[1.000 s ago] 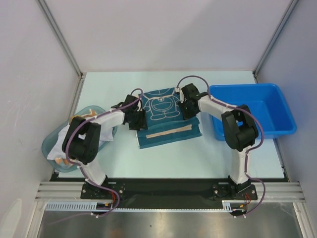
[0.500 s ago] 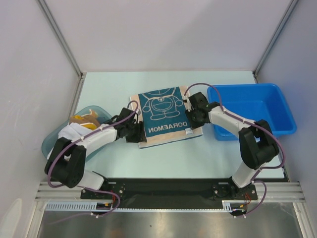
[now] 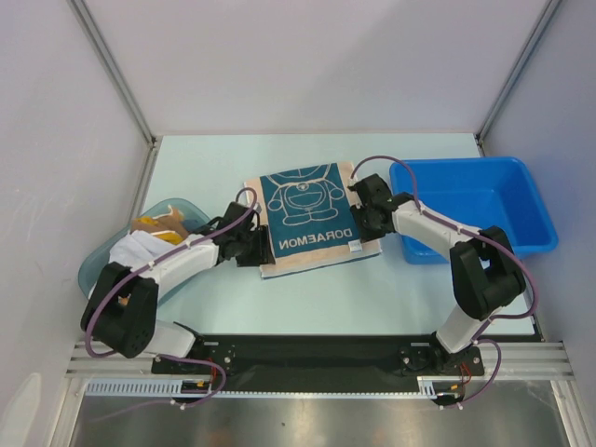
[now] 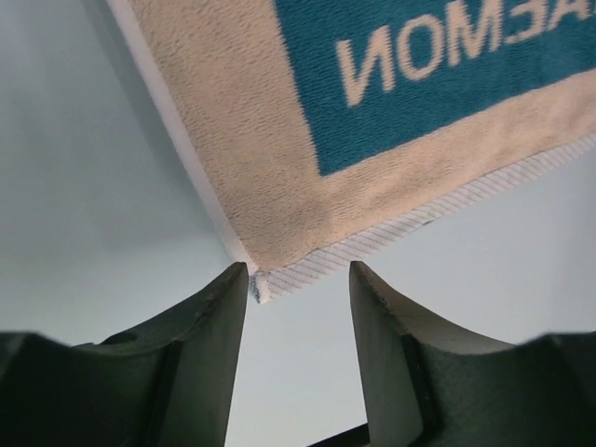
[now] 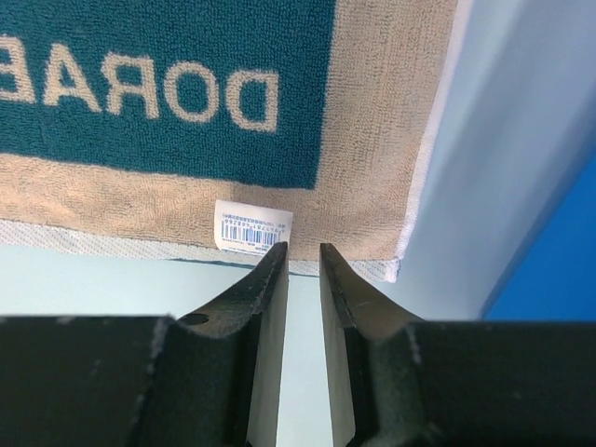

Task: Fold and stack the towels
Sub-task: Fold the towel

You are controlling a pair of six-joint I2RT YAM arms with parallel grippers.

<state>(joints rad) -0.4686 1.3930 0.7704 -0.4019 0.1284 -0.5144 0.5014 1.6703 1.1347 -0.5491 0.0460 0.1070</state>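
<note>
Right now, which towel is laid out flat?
The teal DORAEMON towel with the tan border, spread flat on the table; the other towels sit bunched in the tub.

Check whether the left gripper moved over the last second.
Yes. The left gripper shifted toward the base rail, now at the towel's near-left corner.

A pale blue-green surface [image 3: 372,298] is seen, walled at the back and both sides. One towel [image 3: 307,209] is laid flat at its middle, turned slightly askew: a teal panel with a cartoon figure and the word "DORAEMON", framed by a tan border. A small white label [image 5: 252,228] is stitched at its near edge. A blue bin [image 3: 494,205] is set near the towel's right side. A translucent teal tub [image 3: 86,272], holding bunched cloths [image 3: 158,228], is placed at the left edge.
</note>
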